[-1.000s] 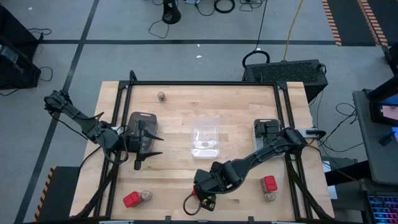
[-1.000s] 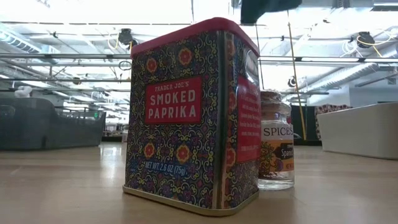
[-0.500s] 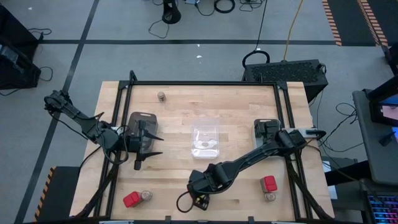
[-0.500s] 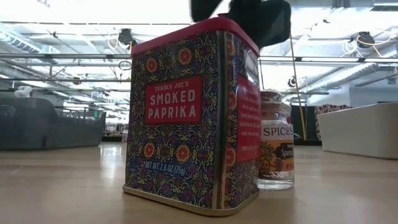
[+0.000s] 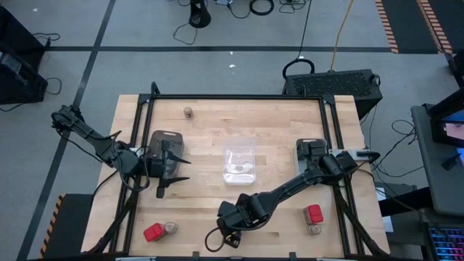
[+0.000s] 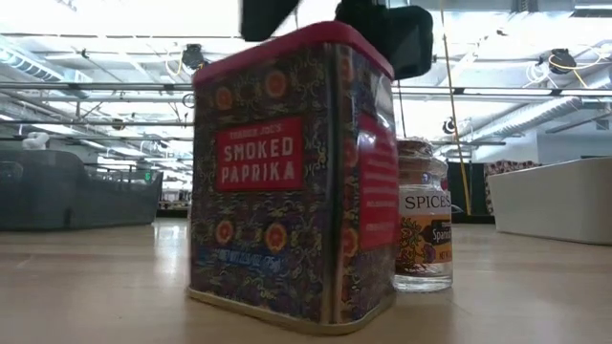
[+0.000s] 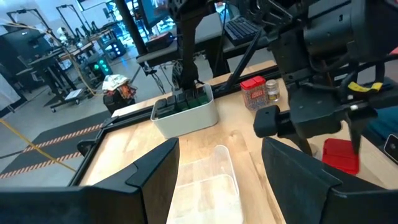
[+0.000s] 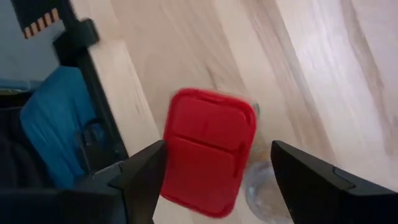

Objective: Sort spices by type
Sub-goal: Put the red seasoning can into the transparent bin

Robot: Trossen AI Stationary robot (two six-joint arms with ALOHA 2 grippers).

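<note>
Right claw: we see the right gripper [image 8: 211, 180] spread wide over the red paprika box [image 8: 208, 149], one finger on each side, at the table's near edge.
Paprika box: we see it tilted, just beside a small spice jar [image 6: 424, 229].
Left claw: the left gripper [image 5: 174, 168] hangs partly open above a grey tray [image 5: 156, 142].

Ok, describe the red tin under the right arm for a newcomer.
On the wooden table, midway along the high view's bottom edge, the right gripper hangs. Under it stands the Smoked Paprika tin beside a glass jar; the left red box and right red box sit nearer the corners.
</note>
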